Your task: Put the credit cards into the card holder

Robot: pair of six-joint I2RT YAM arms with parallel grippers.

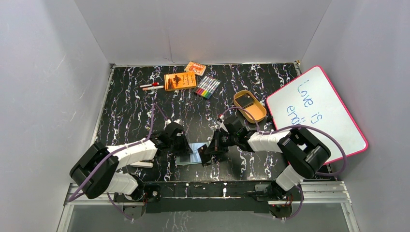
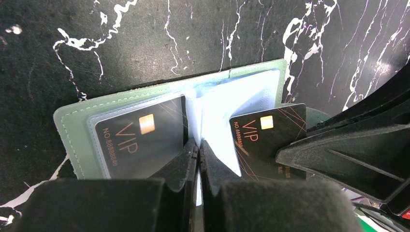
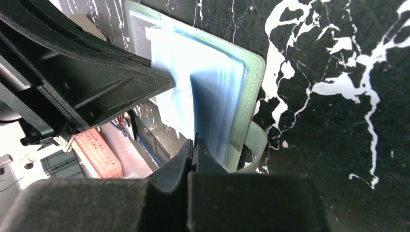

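Observation:
The sage-green card holder [image 1: 189,156] lies open on the black marbled table between my two grippers. In the left wrist view its green cover [image 2: 71,126] shows, with one dark credit card [image 2: 138,137] inside the left clear sleeve. My left gripper [image 2: 198,144] is shut on a pale blue sleeve page [image 2: 217,116] and holds it up. A second dark credit card [image 2: 268,137] rests over the right-hand sleeves, and my right gripper [image 3: 194,141] is shut on its edge. The holder's sleeves [image 3: 217,96] and snap tab [image 3: 256,140] show in the right wrist view.
A tan oval tray [image 1: 250,105] and a whiteboard [image 1: 316,111] are at the right. Two orange boxes [image 1: 180,80], a marker pack [image 1: 207,86] and pens [image 1: 151,86] lie at the back. Both arms meet near the front middle.

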